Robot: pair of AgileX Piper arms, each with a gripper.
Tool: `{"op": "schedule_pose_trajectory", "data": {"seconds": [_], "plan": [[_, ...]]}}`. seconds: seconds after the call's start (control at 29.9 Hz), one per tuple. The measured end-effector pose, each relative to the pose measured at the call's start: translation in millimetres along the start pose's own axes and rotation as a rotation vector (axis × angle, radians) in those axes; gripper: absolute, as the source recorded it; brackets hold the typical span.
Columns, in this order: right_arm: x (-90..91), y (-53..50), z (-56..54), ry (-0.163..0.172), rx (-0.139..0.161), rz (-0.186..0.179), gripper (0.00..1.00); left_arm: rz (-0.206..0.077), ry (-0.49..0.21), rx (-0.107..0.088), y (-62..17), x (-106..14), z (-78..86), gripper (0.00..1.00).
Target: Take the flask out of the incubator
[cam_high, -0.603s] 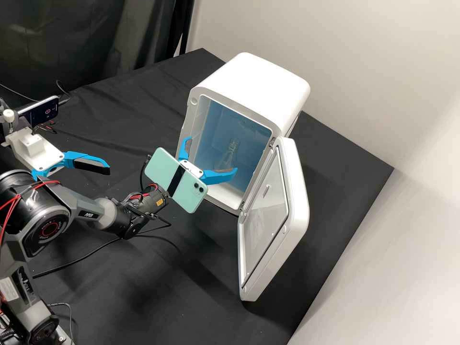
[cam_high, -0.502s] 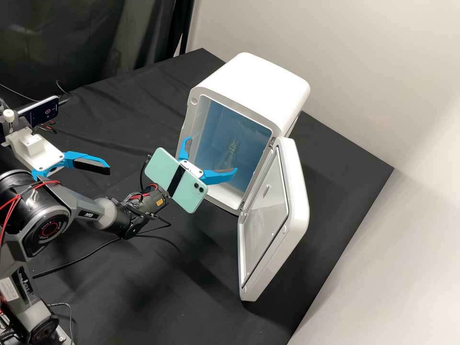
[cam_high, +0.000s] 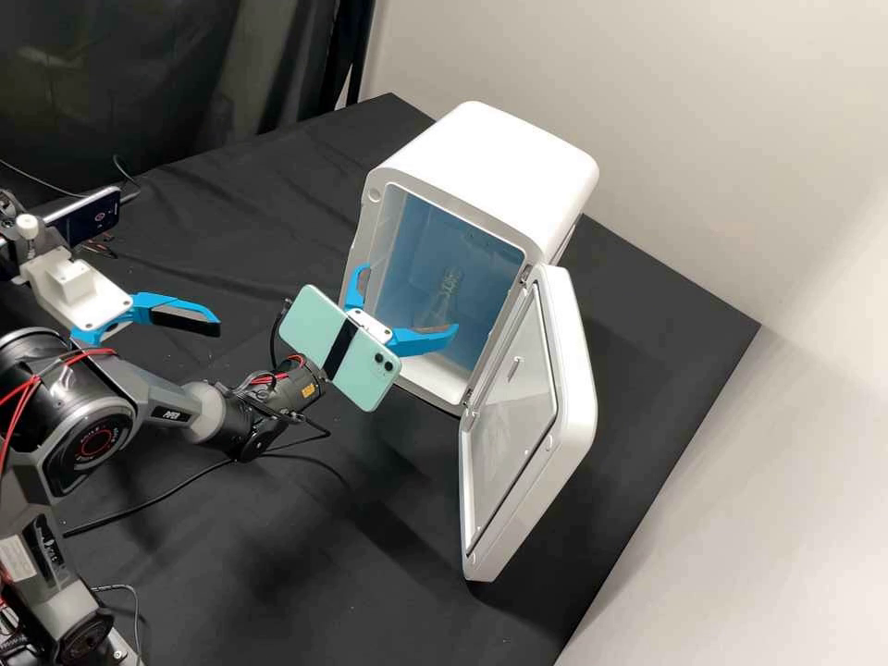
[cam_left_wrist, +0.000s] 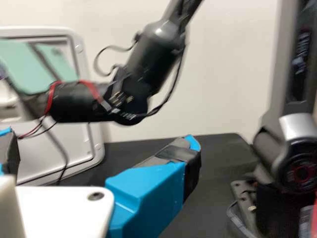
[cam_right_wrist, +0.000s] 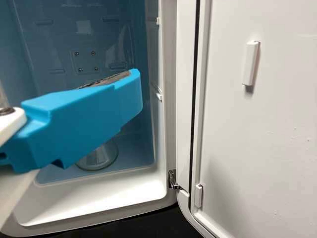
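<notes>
place: lab — black bench (cam_high: 305,555) | white incubator (cam_high: 499,157) | dark backdrop curtain (cam_high: 139,74)

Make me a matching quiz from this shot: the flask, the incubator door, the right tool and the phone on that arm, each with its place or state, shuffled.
1. flask
2. incubator door
3. right tool
4. phone

A. swung wide open
B. mint green, mounted behind the tool
C. standing inside the incubator
D. open, at the incubator's mouth

Pairs: 1-C, 2-A, 3-D, 4-B
</notes>
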State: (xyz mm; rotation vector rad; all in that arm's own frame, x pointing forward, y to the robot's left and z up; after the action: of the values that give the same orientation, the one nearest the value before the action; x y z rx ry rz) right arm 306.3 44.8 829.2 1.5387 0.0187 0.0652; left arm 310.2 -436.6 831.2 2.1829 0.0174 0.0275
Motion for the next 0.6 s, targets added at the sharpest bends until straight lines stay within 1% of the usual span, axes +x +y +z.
{"op": "schedule_pose_trajectory", "data": {"seconds": [0.03, 0.1, 0.13, 0.23, 0.33, 0.37, 0.44, 0.6], "plan": [[0.0, 0.0, 0.0, 0.0, 0.0, 0.0, 1.0, -0.002, 0.007, -0.002, -0.4, 0.1, -2.6, 1.0], [0.0, 0.0, 0.0, 0.0, 0.0, 0.0, 1.0, -0.014, 0.037, -0.014, -3.9, 1.0, -13.4, 1.0], [0.0, 0.0, 0.0, 0.0, 0.0, 0.0, 1.0, -0.019, 0.044, -0.011, -5.1, 1.2, -16.9, 1.0], [0.0, 0.0, 0.0, 0.0, 0.0, 0.0, 1.0, -0.036, 0.073, -0.02, -9.8, 1.6, -28.9, 1.0], [0.0, 0.0, 0.0, 0.0, 0.0, 0.0, 1.0, -0.051, 0.099, -0.017, -13.5, 1.2, -41.5, 1.0], [0.0, 0.0, 0.0, 0.0, 0.0, 0.0, 1.0, -0.054, 0.11, -0.017, -14.1, 0.6, -46.5, 1.0], [0.0, 0.0, 0.0, 0.0, 0.0, 0.0, 1.0, -0.056, 0.127, -0.03, -14.6, -0.3, -53.2, 1.0], [0.0, 0.0, 0.0, 0.0, 0.0, 0.0, 1.0, -0.055, 0.185, -0.031, -13.8, -5.3, -72.6, 1.0]]}}
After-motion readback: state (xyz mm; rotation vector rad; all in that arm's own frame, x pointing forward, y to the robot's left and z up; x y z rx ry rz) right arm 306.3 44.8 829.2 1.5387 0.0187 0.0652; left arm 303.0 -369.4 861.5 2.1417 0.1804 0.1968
